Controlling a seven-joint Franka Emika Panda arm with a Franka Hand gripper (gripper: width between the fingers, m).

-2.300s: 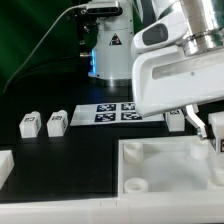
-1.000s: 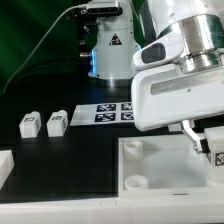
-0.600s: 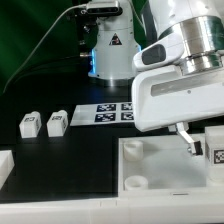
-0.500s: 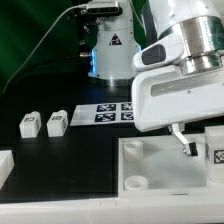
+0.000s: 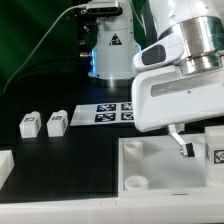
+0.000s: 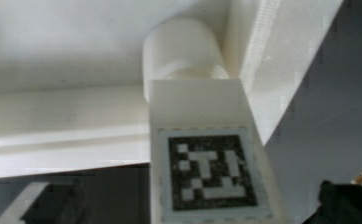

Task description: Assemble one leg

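Note:
The leg (image 5: 214,154), a small white block with a black-and-white tag, stands upright at the near corner of the large white panel (image 5: 150,165), on the exterior view's right. My gripper (image 5: 212,147) straddles it with the jaws open. One dark finger (image 5: 184,143) stands clearly apart from the leg, and the other is past the frame edge. In the wrist view the leg (image 6: 203,140) fills the middle, its far end at a round socket (image 6: 187,50) of the panel. My gripper (image 6: 196,208) shows a gap on each side of the leg.
Two loose legs (image 5: 30,124) (image 5: 57,122) lie on the black table at the exterior view's left. The marker board (image 5: 112,112) lies behind the panel. A white part (image 5: 5,165) sits at the left edge. The robot base (image 5: 108,45) stands at the back.
The gripper came down with the leg onto the panel corner, then the visible finger drew away from the leg toward the exterior view's left. The jaws have opened and let go of the leg.

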